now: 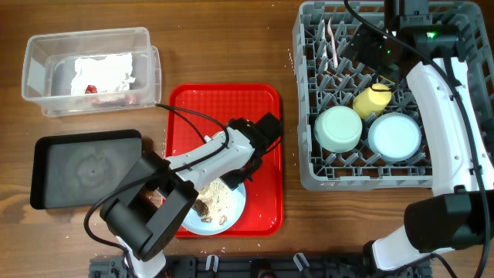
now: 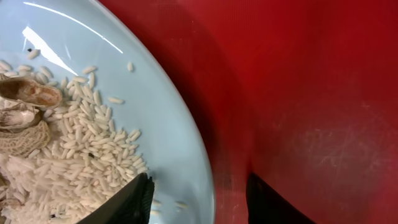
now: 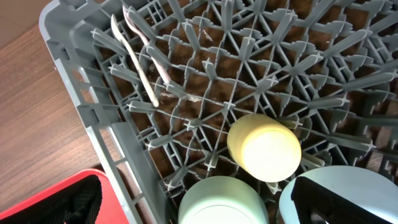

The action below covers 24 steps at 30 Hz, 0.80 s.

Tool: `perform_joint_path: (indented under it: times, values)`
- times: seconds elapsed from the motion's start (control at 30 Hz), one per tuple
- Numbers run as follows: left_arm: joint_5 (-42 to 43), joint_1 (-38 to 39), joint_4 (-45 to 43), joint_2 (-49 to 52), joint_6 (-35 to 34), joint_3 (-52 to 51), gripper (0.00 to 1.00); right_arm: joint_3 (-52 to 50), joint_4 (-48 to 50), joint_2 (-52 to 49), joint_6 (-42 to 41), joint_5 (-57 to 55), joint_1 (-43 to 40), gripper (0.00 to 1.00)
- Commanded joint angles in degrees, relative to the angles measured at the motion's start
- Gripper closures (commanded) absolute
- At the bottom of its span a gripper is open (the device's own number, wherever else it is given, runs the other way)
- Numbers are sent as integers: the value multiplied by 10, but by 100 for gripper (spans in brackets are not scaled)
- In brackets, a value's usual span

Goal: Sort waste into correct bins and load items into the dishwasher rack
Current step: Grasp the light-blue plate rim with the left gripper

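At the near edge of the red tray (image 1: 224, 104) sits the light blue plate (image 2: 155, 106), with beige rice (image 2: 81, 143) and brown scraps (image 2: 28, 93) heaped on it. We see the left gripper (image 2: 199, 186) half wide, one finger over the plate's inside, the other over the tray, the rim between them and nothing clamped. Toward the bench's right edge the dishwasher rack (image 1: 305, 116) holds the yellow cup (image 1: 372, 99), mint green bowl (image 1: 338, 128) and light blue bowl (image 1: 394, 136) along its near side, and white cutlery (image 3: 134, 59) in its far left corner. Above it the right gripper (image 3: 196, 186) stands fully wide and empty. By the bench's far left corner we find the clear tub (image 1: 35, 66) holding the crumpled wrapper (image 1: 104, 73), with the black tray (image 1: 85, 166) just nearer.
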State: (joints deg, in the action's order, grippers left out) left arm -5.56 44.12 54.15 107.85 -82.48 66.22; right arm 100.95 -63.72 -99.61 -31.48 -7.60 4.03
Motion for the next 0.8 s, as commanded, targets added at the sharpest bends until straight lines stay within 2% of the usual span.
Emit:
perform_joint_path:
  times: [0.0,0.47,0.77]
  values:
    - [-5,-3,0,9,-9,-7,58,-1,3,19,0,-10,0,0]
    - [-5,-3,0,9,-9,-7,95,-1,3,19,0,-10,0,0]
    - [0,-3,1,9,-9,-7,96,-1,3,19,0,-10,0,0]
